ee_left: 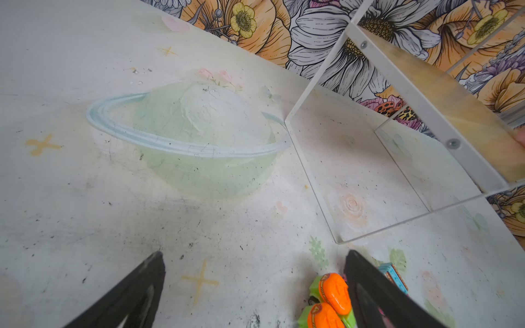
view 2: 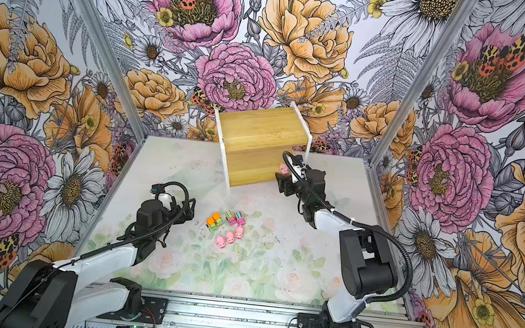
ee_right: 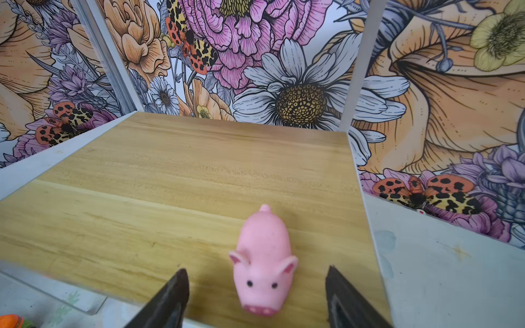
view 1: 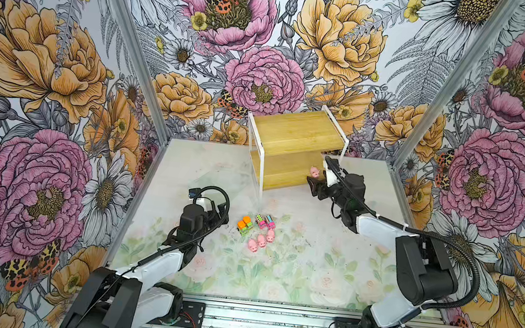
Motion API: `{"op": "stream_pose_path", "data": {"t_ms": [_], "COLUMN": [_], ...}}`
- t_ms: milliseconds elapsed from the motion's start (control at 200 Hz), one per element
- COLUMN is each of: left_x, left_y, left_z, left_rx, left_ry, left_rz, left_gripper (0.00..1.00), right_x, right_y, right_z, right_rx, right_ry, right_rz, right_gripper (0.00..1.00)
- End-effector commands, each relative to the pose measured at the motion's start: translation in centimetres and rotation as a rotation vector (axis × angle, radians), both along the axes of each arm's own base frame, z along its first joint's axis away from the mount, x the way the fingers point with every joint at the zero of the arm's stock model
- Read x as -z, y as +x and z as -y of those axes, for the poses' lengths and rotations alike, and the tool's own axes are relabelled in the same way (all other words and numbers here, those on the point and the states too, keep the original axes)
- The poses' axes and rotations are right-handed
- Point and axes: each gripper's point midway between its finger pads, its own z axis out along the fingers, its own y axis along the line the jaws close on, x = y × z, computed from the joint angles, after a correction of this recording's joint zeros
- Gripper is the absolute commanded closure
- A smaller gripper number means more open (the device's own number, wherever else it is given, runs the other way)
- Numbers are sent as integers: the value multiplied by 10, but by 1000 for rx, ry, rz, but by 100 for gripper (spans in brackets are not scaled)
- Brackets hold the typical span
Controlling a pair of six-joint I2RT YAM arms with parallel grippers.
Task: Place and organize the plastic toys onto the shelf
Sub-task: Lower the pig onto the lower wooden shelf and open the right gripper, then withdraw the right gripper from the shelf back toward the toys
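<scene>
The shelf (view 1: 295, 131) (view 2: 258, 127) stands at the back of the table, two bamboo boards in a white frame. One pink pig (view 1: 314, 171) (view 2: 284, 169) (ee_right: 264, 264) stands on the lower board near its front right corner, snout toward the wrist camera. My right gripper (view 1: 320, 176) (ee_right: 255, 271) is open around it, and neither of its fingertips (ee_right: 179, 284) touches it. On the table lie two orange-and-green trucks (view 1: 245, 225) (ee_left: 332, 295), two pink trucks (view 1: 264, 220) and three pigs (view 1: 261, 240). My left gripper (view 1: 220, 210) (ee_left: 254, 254) is open and empty, just left of the trucks.
Flower-print walls close the table in on three sides. An aluminium rail (view 1: 270, 320) with both arm bases runs along the front edge. The shelf's white front leg (view 1: 262, 171) comes down to the table between the shelf and the group of toys.
</scene>
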Motion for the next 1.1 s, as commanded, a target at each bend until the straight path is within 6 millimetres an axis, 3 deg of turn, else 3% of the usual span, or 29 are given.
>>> {"op": "stream_pose_path", "data": {"t_ms": [0, 400, 881, 1096], "left_x": [-3, -3, -3, -9], "left_y": [-1, 0, -2, -5], "left_z": [-1, -1, -2, -6], "left_rx": [12, 10, 9, -1], "left_ry": [3, 3, -1, 11], "left_rz": [21, 17, 14, 23], "left_gripper": [1, 1, 1, 1], "right_x": [-32, -50, -45, -60], "right_y": [-6, -36, -64, -88], "right_z": [13, 6, 2, 5], "right_rx": [44, -46, -100, -109], "right_ry": [-7, -7, 19, 44], "right_rz": [82, 81, 66, 96], "right_gripper": [19, 12, 12, 12]}}
